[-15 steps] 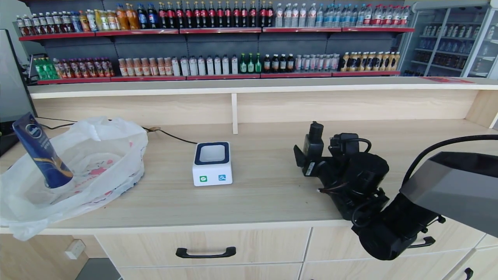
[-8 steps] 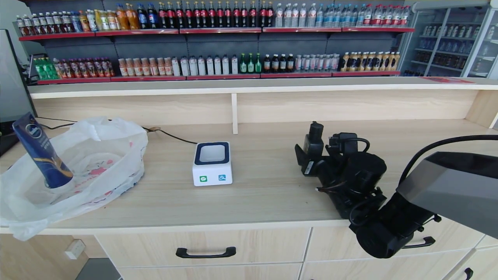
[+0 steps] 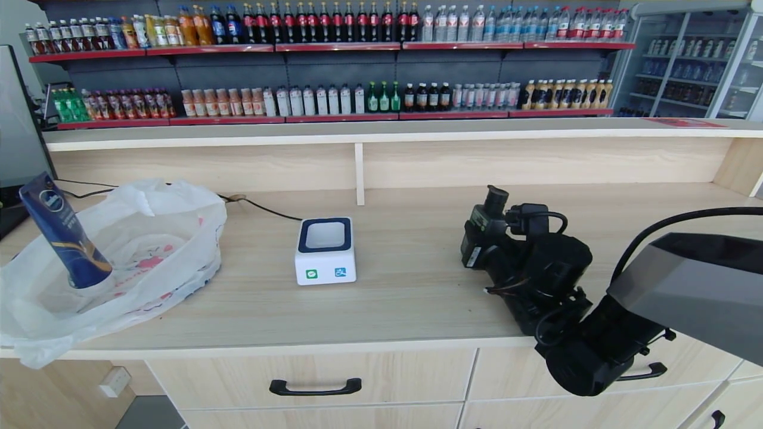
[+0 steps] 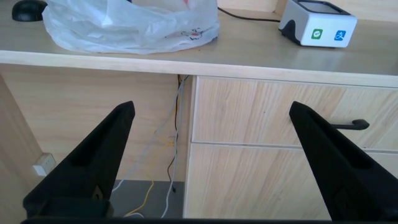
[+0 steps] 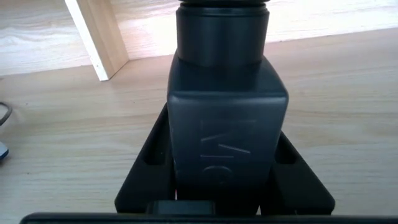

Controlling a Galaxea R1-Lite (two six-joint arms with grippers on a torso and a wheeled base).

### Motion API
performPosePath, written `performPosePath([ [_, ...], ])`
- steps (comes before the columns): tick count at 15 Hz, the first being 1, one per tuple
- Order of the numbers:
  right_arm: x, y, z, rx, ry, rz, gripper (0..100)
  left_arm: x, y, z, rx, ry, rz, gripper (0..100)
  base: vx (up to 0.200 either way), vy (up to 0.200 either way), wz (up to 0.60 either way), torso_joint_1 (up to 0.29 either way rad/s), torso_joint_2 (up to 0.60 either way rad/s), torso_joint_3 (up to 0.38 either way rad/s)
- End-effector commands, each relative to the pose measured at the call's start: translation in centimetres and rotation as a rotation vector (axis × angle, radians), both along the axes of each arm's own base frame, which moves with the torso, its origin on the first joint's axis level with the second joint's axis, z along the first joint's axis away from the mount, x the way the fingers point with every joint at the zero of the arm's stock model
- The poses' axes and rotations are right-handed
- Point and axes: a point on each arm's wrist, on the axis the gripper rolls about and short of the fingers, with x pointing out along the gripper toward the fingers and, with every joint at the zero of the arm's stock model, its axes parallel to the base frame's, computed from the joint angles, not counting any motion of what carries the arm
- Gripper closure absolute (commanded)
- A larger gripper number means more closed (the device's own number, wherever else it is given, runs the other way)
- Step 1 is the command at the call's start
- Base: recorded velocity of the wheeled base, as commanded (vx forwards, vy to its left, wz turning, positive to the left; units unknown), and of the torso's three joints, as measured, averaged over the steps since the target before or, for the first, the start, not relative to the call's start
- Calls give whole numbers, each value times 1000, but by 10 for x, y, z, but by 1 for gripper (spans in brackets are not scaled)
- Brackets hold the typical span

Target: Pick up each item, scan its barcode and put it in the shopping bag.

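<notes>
The long pale wooden counter (image 3: 417, 286) runs under the right gripper (image 3: 490, 241), which hangs just above its surface, with a raised back ledge beyond it. Well off to that gripper's left, near the counter's far end, the white plastic shopping bag (image 3: 155, 238) lies slumped and open. Between the bag and the right gripper sits the small white scanner (image 3: 325, 250) with its dark-framed window facing up, near the gripper but clear of it, a black cable (image 3: 268, 210) trailing away behind it toward the bag. A blue tube (image 3: 62, 229) stands tilted inside the bag, at the side farthest from the right gripper. The right gripper is clamped on a dark bottle (image 3: 484, 221), one finger pressed on each flat side and the round cap pointing up. The left gripper (image 4: 214, 162) is down below the counter's edge, its fingers spread wide with nothing between them, facing the drawer fronts (image 4: 267, 118).
</notes>
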Motion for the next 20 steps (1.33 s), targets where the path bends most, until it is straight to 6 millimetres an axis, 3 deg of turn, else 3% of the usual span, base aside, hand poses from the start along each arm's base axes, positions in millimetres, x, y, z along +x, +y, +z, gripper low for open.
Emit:
performPosePath([
  [1, 0, -3, 5, 6, -9, -7, 100, 0, 0, 0, -1, 0, 0, 0, 0, 0, 0, 0, 0, 0],
  [6, -6, -8, 4, 3, 7, -13, 100, 0, 0, -1, -4, 6, 2, 0, 0, 0, 0, 0, 0, 0],
  [10, -10, -8, 15, 18, -17, -8, 100, 0, 0, -1, -4, 7, 0, 0, 0, 0, 0, 0, 0, 0],
  [20, -70, -29, 59, 61, -74, 24, 100, 0, 0, -2, 2, 15, -1, 0, 0, 0, 0, 0, 0, 0],
])
